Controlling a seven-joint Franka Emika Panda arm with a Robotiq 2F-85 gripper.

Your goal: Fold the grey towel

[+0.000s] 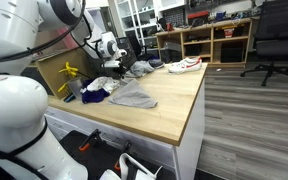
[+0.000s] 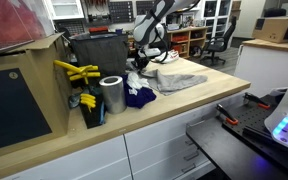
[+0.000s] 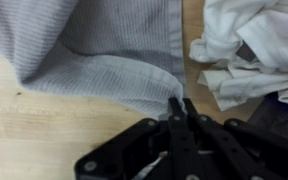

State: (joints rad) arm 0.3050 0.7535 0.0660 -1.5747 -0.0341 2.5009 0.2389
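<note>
The grey towel lies crumpled on the wooden table; it also shows in an exterior view. In the wrist view the grey ribbed towel fills the upper left, with a folded edge running to my fingertips. My gripper has its fingers pressed together on that edge of the towel. In both exterior views the gripper is low over the towel's back end, near the pile of cloths.
A white cloth lies right beside the gripper. A dark blue cloth, a silver cylinder, yellow tools and a black bin stand nearby. A shoe lies at the far table end.
</note>
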